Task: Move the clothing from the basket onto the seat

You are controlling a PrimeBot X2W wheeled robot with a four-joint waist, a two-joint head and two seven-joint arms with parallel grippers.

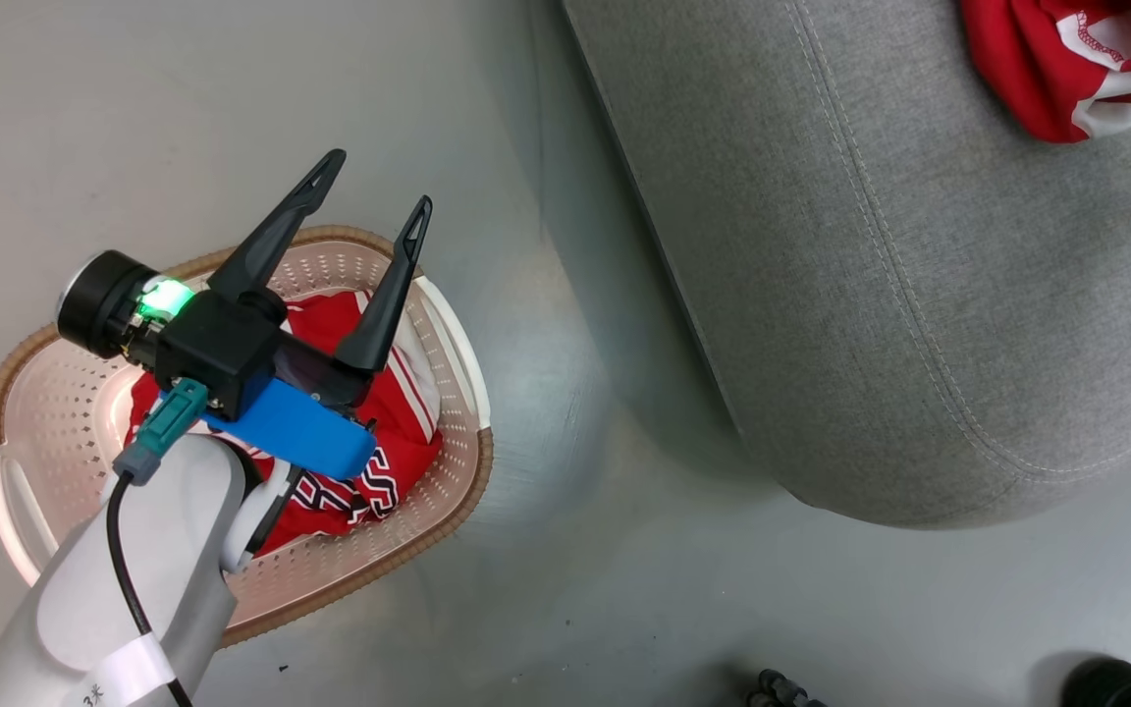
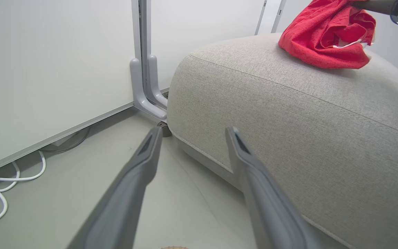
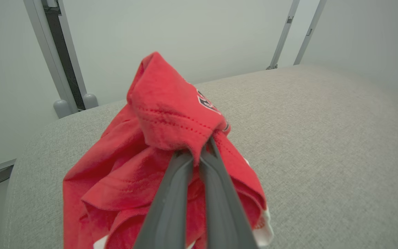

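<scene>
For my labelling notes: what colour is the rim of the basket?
Brown, woven-look. The basket rim shows best in the head view.

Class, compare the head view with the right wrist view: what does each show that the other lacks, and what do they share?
Head view's extra: the basket on the floor, a red jersey inside it, the open left gripper above. Right wrist view's extra: the right gripper shut on a fold of the second garment, with dark lettering. Shared: that garment lying on the grey seat.

Matt woven cloth seat [image 1: 870,245]; perforated, seemingly plastic basket [image 1: 65,412].
</scene>
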